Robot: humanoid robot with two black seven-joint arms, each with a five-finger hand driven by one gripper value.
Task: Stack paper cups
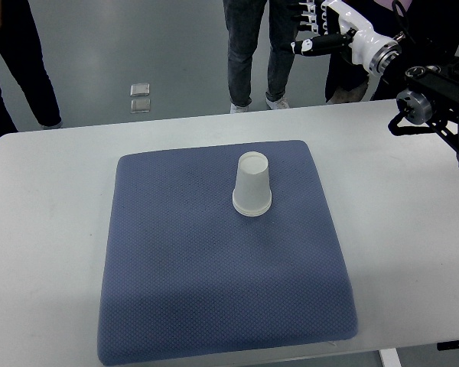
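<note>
A white paper cup (252,185) stands upside down on the blue mat (214,267), a little right of the mat's middle and toward its far side. It looks like a single cup or a tight stack; I cannot tell which. My right hand (312,27) is raised high at the top right, beyond the table's far edge and well away from the cup. Its fingers are spread and hold nothing. The right arm (428,92) comes in from the right edge. The left arm does not show.
The mat lies on a white table (46,229). Three people stand beyond the far edge: legs in jeans (256,53) at top centre, dark trousers (19,69) at top left and dark clothing at top right. A small metal floor plate (140,97) lies behind the table.
</note>
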